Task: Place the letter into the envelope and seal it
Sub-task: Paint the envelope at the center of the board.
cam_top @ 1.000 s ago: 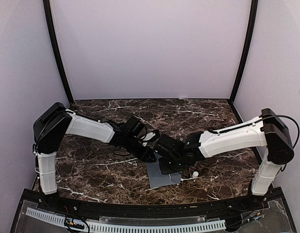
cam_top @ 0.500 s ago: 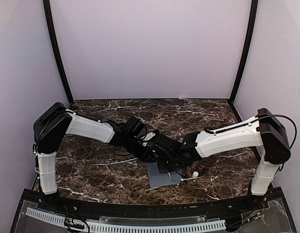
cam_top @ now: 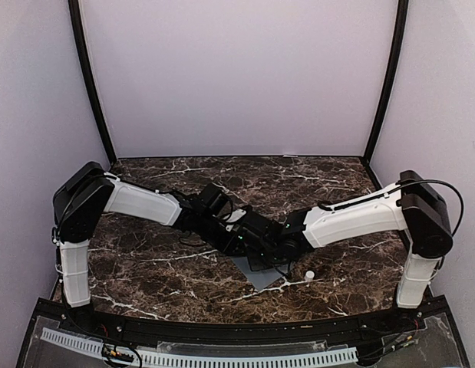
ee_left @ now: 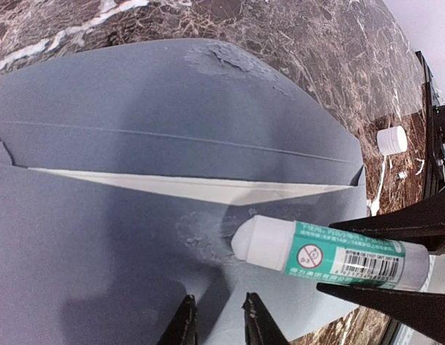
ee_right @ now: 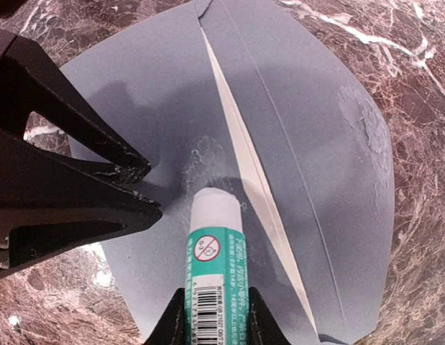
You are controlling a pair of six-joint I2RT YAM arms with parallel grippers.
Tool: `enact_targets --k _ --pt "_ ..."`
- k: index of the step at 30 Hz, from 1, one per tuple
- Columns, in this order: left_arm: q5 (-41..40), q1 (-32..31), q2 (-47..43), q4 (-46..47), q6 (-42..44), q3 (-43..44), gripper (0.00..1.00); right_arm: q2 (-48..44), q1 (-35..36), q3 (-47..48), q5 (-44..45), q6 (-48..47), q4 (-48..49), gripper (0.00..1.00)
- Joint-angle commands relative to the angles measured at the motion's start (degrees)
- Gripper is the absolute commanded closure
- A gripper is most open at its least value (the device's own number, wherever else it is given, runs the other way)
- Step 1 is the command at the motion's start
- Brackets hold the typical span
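Right end effector [ee_right: 213, 316] grips the glue stick [ee_right: 215, 259], its white tip pressed onto the grey envelope [ee_right: 301, 122] lying flat on the table [ee_right: 423, 108]. Left end effector [ee_left: 216, 327], jaws only narrowly apart, holds nothing and rests its tips on the envelope. The letter [ee_right: 244, 165] sits inside, its cream edge showing.

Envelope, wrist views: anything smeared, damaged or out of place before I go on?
Two rough, whitish patches mar the envelope: one near the flap tip, one on the body where the tip of the glue stick touches. Glue smear or scuffed paper, I cannot tell. A white cap lies loose on the table.
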Motion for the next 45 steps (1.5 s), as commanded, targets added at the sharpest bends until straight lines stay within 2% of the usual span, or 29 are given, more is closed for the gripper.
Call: enact_targets --k 1,9,16,20,22,24,27,31,34,42,45 --pt "0.5 -0.2 1.4 -2.8 0.4 0.1 0.78 1.0 -0.6 -0.2 -0.2 0.1 1.3 0.96" --pt "2.4 -0.2 0.1 -3.0 -1.0 0.6 0.78 -5.6 -0.5 -2.7 -2.3 1.1 1.7 0.96" --pt "0.5 1.2 -9.0 -1.4 -1.6 -0.9 0.74 -14.9 -0.5 -5.2 -2.9 2.5 -1.0 0.95" --pt "-1.7 2.7 -12.4 -0.7 -0.9 -1.5 0.62 -17.2 -0.6 -5.9 -3.1 2.1 -2.9 0.95" --pt "-4.6 3.2 -12.1 -2.9 0.6 -0.1 0.48 -17.5 -0.8 -6.0 -3.5 1.7 -3.7 0.95" --pt "-7.0 3.7 -10.4 -6.0 1.7 2.2 0.40 -17.8 -1.3 -6.4 -4.6 0.9 -3.4 0.95" --pt "-10.3 3.9 -6.3 -9.3 2.9 5.6 0.36 -18.3 -2.4 -7.7 -7.3 -0.2 -1.4 0.95" --pt "-11.1 3.9 -2.1 -11.7 3.9 8.4 0.34 -18.2 -3.4 -8.3 -9.6 -1.7 0.6 0.95" --pt "-11.0 3.9 0.1 -12.1 4.4 9.9 0.28 -17.8 -3.6 -8.2 -10.4 -2.3 1.5 0.95" --pt "-7.8 3.9 2.7 -10.7 5.2 10.7 0.29 -16.0 -3.6 -8.4 -12.6 -3.0 3.1 0.95" --pt "-6.9 3.8 3.3 -10.8 5.5 10.7 0.36 -15.1 -3.6 -7.8 -12.7 -3.6 1.9 0.95"
